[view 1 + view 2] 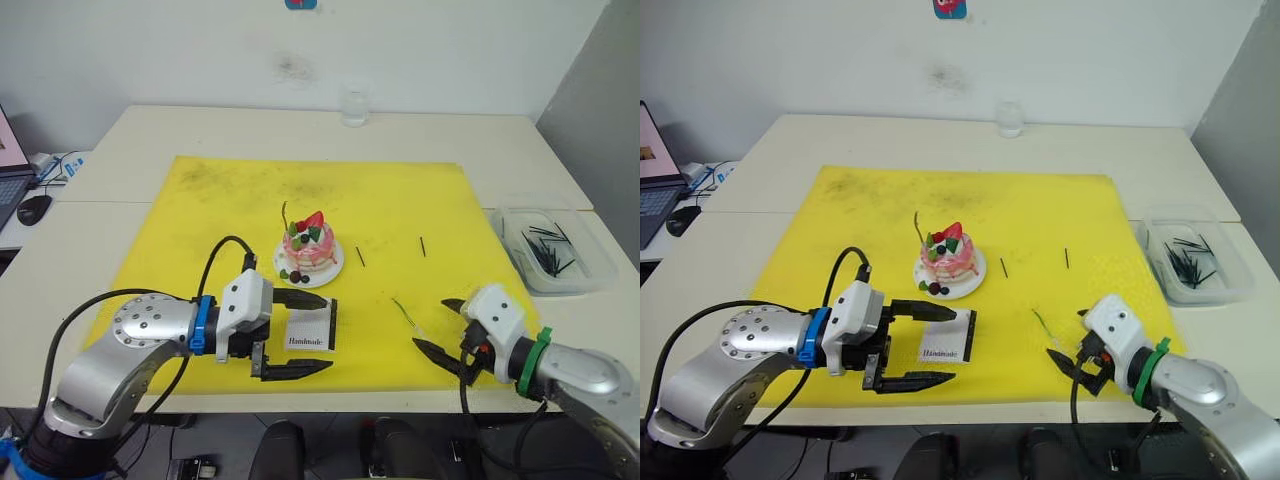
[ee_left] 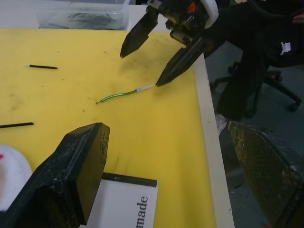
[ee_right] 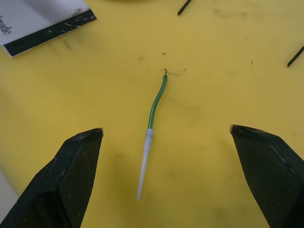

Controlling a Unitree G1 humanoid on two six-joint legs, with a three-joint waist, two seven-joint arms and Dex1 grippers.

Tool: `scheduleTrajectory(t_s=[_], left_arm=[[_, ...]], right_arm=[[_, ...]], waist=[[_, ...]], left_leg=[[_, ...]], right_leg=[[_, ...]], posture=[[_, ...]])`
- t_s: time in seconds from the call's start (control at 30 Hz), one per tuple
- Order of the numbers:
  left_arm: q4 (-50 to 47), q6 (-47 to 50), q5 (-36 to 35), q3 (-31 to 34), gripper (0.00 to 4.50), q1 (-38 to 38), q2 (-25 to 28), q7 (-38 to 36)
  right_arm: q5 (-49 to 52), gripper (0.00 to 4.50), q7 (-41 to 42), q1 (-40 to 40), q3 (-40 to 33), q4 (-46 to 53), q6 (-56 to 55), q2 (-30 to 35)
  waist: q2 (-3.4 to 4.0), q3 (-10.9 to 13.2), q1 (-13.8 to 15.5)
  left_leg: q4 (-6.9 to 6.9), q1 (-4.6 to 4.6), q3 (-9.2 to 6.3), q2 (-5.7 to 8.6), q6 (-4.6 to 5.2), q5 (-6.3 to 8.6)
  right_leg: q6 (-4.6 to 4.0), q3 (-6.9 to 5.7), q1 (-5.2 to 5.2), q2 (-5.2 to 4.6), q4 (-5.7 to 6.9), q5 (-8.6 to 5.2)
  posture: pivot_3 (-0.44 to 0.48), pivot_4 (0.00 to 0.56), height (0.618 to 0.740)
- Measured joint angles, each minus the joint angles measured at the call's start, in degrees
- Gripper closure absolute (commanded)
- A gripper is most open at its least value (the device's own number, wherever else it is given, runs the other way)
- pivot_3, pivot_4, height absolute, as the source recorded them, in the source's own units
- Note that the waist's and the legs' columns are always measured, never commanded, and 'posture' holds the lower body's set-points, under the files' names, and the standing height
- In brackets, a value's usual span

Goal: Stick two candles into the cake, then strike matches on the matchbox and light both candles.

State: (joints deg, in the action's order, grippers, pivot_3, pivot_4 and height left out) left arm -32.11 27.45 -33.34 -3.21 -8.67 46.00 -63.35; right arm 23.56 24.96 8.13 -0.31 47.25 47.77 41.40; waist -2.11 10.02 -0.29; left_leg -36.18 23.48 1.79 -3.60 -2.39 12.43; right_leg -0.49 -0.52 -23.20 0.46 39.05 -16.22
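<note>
Left eye view: cream table (image 1: 180, 130) against a white wall, covered by a yellow mat (image 1: 400, 200); glass (image 1: 354, 108) at the far edge, clear bin (image 1: 590, 275) of dark sticks at right, laptop and mouse far left. Cake (image 1: 308, 250) mid-mat, one candle (image 1: 284, 216) standing in it. Two matches (image 1: 360, 256) lying right of the cake. Left gripper (image 1: 305, 334) spread wide around the matchbox (image 1: 311, 329), not closed on it. Right gripper (image 1: 442, 327) open, just right of the green candle (image 1: 405, 312) lying flat.

Left wrist view: matchbox (image 2: 123, 204) between the fingers.

Right wrist view: green candle (image 3: 152, 128) between parted fingers, untouched.
</note>
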Motion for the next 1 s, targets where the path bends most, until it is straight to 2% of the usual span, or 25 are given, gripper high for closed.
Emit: scheduleTrajectory(t_s=[0.2,0.27,0.33,0.63,0.67,0.9,1.0], left_arm=[[1.18,-1.36,1.24,-1.62,0.02,-2.08,-0.25,-0.54],[1.27,-1.57,1.59,-1.71,0.00,-2.64,-0.53,-0.51],[1.35,-1.68,1.93,-2.07,0.00,-2.92,-0.90,-0.39],[1.80,-1.68,2.30,-2.19,0.00,-2.87,-1.16,0.15],[1.71,-1.68,2.21,-2.19,0.00,-2.76,-1.16,0.15],[0.35,-1.53,0.37,-2.16,0.00,-1.63,-1.21,-0.19],[-0.04,-1.52,-0.58,-2.16,0.00,-1.73,-1.54,-0.28]], right_arm=[[-4.39,0.00,-2.90,1.75,3.26,-1.34,-1.18,-3.32],[-4.95,0.40,-3.05,2.12,4.30,-1.37,-1.19,-3.69],[-5.65,0.98,-3.46,2.28,5.16,-1.38,-1.19,-4.29],[-5.34,4.30,-3.63,1.96,6.02,-0.85,1.15,-6.10],[-4.72,4.49,-3.61,1.91,5.61,-0.60,1.96,-6.40],[1.85,4.49,-2.89,0.30,-0.62,1.21,8.48,-8.16],[7.03,4.49,-0.59,-1.87,-5.97,3.10,10.97,-7.14]], waist=[[0.01,-0.01,0.06],[0.01,-0.01,0.06],[0.00,-0.01,0.06],[0.00,-0.04,0.09],[-0.01,-0.04,0.09],[0.00,-0.04,0.10],[0.00,-0.04,0.11]], left_leg=[[0.00,0.00,0.00,0.01,0.00,0.00],[-0.01,0.00,0.00,0.02,0.00,0.00],[-0.01,0.00,0.00,0.03,0.00,0.00],[-0.05,-0.01,-0.01,0.02,0.00,0.00],[-0.05,-0.01,-0.01,0.02,0.00,0.00],[-0.05,-0.01,-0.03,0.02,0.00,0.00],[-0.06,-0.01,-0.02,0.01,0.00,0.00]], right_leg=[[0.00,0.03,0.00,0.05,0.00,0.00],[0.00,0.04,0.00,0.06,0.00,0.00],[0.00,0.06,0.00,0.11,0.00,0.00],[0.01,0.05,0.03,0.13,0.02,0.02],[0.01,0.06,0.03,0.13,0.02,0.02],[0.00,0.06,0.03,0.14,0.03,0.02],[0.00,0.06,0.03,0.17,0.04,0.02]], posture=[[0.000,0.150,0.740],[0.000,0.150,0.740],[0.000,0.150,0.740],[0.000,0.150,0.740],[0.000,0.150,0.740],[0.000,0.150,0.740],[0.000,0.150,0.740]])
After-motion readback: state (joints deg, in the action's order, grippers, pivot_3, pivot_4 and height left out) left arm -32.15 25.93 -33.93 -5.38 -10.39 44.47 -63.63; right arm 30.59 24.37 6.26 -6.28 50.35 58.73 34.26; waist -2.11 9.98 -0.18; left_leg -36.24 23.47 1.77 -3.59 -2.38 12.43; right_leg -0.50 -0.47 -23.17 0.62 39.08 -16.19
